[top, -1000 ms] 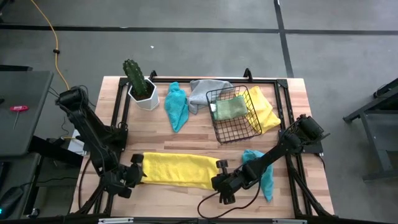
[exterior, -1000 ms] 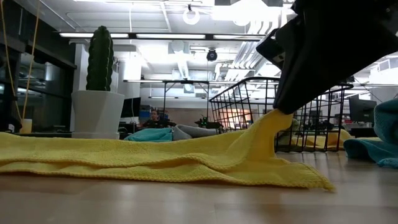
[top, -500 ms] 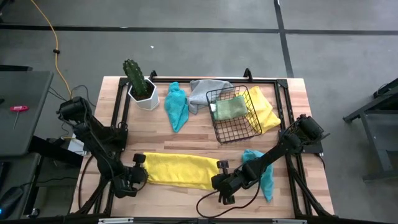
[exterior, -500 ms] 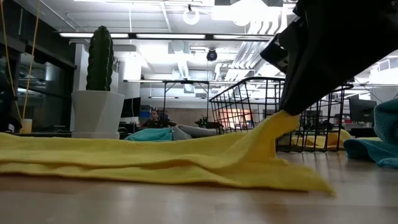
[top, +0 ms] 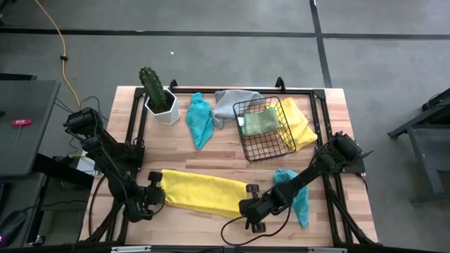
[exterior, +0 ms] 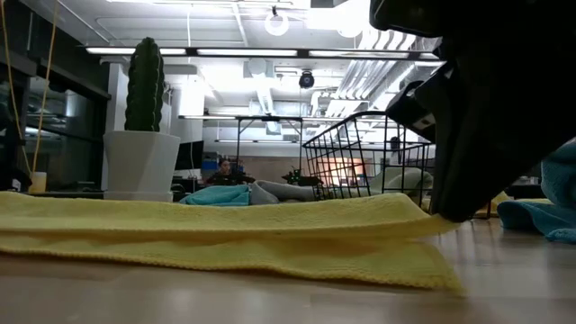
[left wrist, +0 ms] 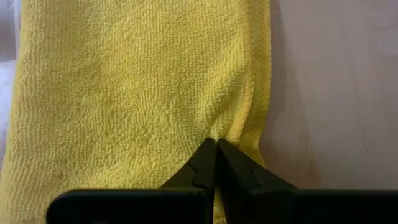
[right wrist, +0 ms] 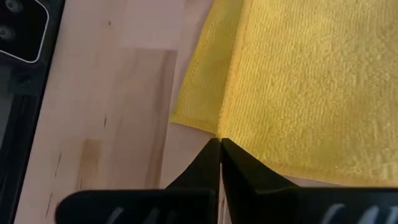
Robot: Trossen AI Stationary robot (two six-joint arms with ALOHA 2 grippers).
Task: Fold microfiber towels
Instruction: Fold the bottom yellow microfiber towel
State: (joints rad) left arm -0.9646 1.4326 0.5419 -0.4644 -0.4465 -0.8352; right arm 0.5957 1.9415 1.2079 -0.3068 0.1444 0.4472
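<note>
So I've got both arms down at the near edge of the wooden table (top: 211,151), one at each end of the long yellow towel (top: 200,191) that's lying flat in a folded strip across the front. My left gripper (top: 150,195) is at the towel's left end, and on its wrist cam the fingers (left wrist: 205,163) are pinched fully together with a little pucker of yellow terry caught right at the tips, close to the hemmed edge. My right gripper (top: 250,202) is at the other end, also clamped tight; its wrist cam shows the tips closed right on the corner where two layers of the towel overlap. From the table-level cam the towel sits as two stacked layers, the upper layer running over to the dark bulk of the right gripper (exterior: 486,117). Rest of the pile: a teal towel (top: 299,193) is bunched under the right arm, another teal towel (top: 200,119) lies crumpled near the back, next to the potted cactus (top: 156,93). The grey towel (top: 228,104) is heaped behind the black wire basket (top: 264,133), the light green towel (top: 260,121) is inside the basket, and the second yellow towel (top: 299,126) pokes out from under the basket on its right side.
</note>
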